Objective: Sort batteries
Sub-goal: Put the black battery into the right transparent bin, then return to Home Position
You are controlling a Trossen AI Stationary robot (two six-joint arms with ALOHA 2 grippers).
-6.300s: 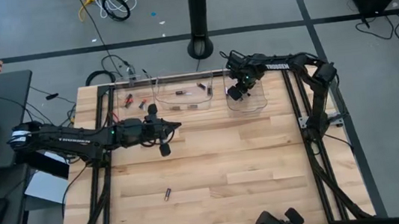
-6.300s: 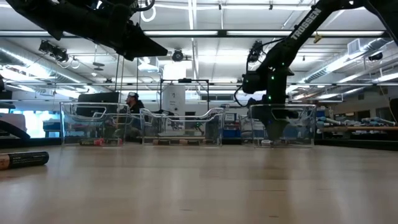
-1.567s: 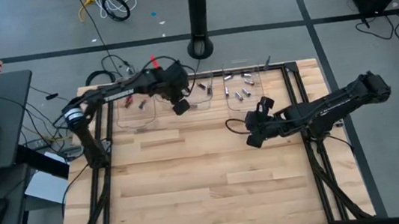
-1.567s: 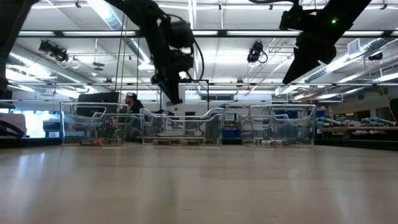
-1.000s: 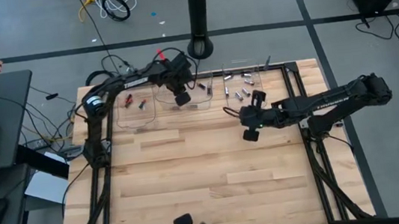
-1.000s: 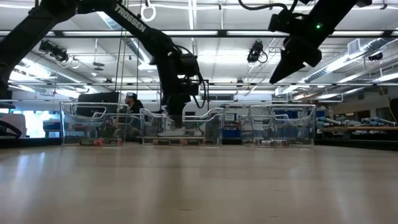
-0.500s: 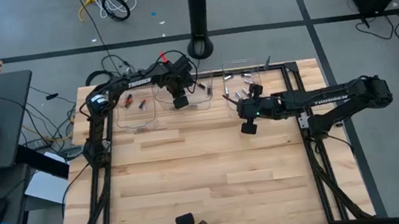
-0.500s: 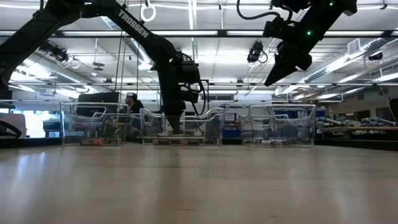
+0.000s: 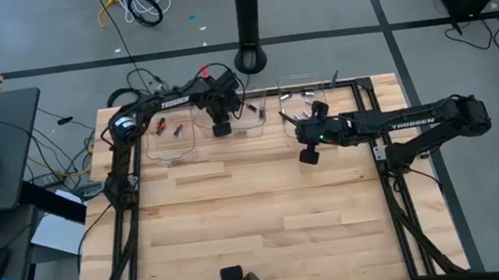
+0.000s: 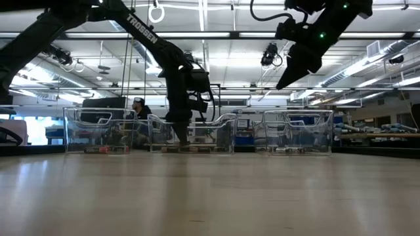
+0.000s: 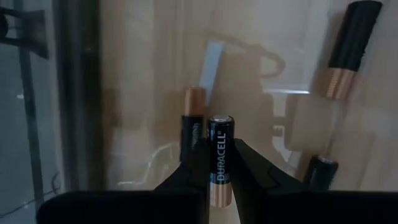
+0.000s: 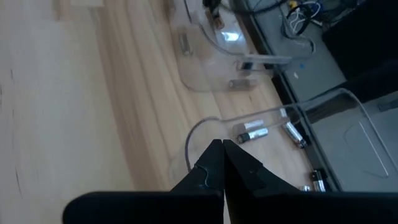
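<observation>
Now left gripper (image 11: 219, 163) pinches black-and-copper cylindrical battery (image 11: 219, 157) inside middle clear plastic bin (image 9: 195, 138); right gripper (image 12: 222, 163) pressed together, empty.

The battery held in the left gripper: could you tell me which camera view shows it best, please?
The left wrist view: the battery fills the centre, pinched upright between the left gripper fingers, its label readable. In the high view and low view the gripper hangs over the middle bin, and its own bulk hides the battery. The right wrist view doesn't show it.
</observation>
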